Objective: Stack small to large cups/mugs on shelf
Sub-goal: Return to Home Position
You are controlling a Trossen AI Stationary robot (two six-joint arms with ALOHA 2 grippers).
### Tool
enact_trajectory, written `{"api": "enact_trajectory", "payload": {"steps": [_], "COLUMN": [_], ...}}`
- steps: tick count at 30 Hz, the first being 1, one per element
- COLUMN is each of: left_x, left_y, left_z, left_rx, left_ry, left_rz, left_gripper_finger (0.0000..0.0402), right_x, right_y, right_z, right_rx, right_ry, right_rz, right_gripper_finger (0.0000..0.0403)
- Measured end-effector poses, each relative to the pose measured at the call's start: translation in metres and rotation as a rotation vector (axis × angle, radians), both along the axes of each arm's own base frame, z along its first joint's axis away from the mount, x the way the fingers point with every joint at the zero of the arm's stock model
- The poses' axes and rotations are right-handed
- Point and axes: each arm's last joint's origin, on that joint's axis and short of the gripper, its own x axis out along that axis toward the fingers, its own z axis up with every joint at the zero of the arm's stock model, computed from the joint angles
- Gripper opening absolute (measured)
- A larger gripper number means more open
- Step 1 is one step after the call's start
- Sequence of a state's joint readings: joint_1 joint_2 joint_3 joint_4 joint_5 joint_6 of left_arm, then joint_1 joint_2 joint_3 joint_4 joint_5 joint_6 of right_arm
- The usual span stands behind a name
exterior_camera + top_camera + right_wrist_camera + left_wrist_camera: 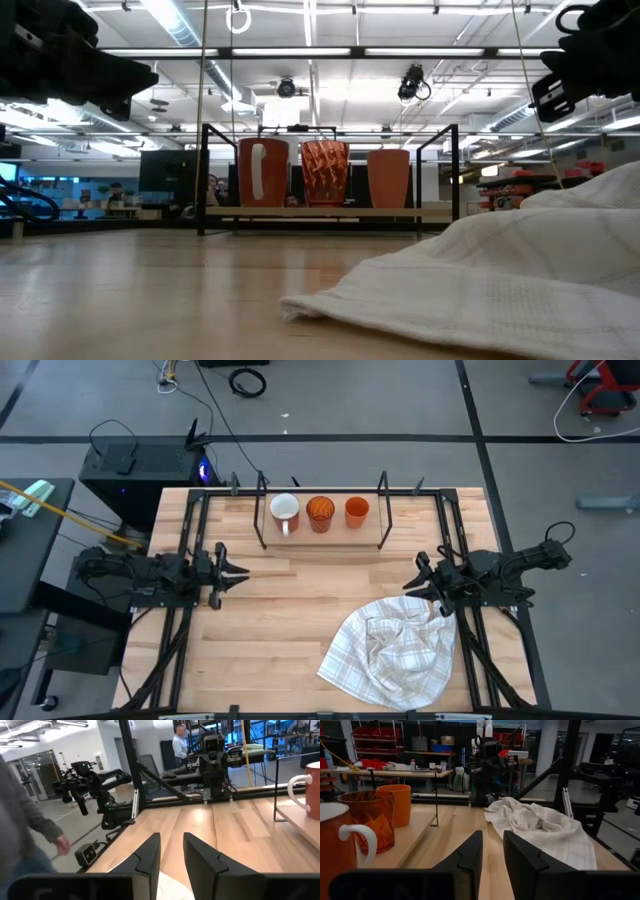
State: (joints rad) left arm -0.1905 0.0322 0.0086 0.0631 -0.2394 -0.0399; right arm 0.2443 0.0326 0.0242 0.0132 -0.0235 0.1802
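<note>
High view | shelf [332, 539]: white-handled mug [285, 512], ribbed dark-orange tumbler [320, 513], seemingly plain orange cup [357, 511] | left hand [240, 573], right hand [414, 578] released

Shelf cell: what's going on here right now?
Nothing is being handled. Three vessels stand in a row on the shelf: white-handled mug, dark-orange tumbler, small orange cup. The left gripper and right gripper sit apart from the shelf at either side of the table, both open and empty. A checked cloth lies crumpled by the right arm.
</note>
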Motion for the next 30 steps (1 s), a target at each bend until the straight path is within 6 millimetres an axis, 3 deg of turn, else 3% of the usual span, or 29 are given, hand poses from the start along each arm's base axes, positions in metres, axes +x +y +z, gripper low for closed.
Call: {"api": "enact_trajectory", "payload": {"steps": [30], "left_x": [0.0000], "left_y": [0.0000], "left_z": [0.0006], "left_rx": [-0.001], "left_ry": [-0.007], "left_rz": [0.000], "left_gripper_finger": [0.0085], "right_x": [0.0000], "right_y": [0.0000], "right_z": [0.0002], "right_rx": [0.001], "right_ry": [-0.001], "right_rz": [0.000], "right_gripper_finger": [0.0091]}}
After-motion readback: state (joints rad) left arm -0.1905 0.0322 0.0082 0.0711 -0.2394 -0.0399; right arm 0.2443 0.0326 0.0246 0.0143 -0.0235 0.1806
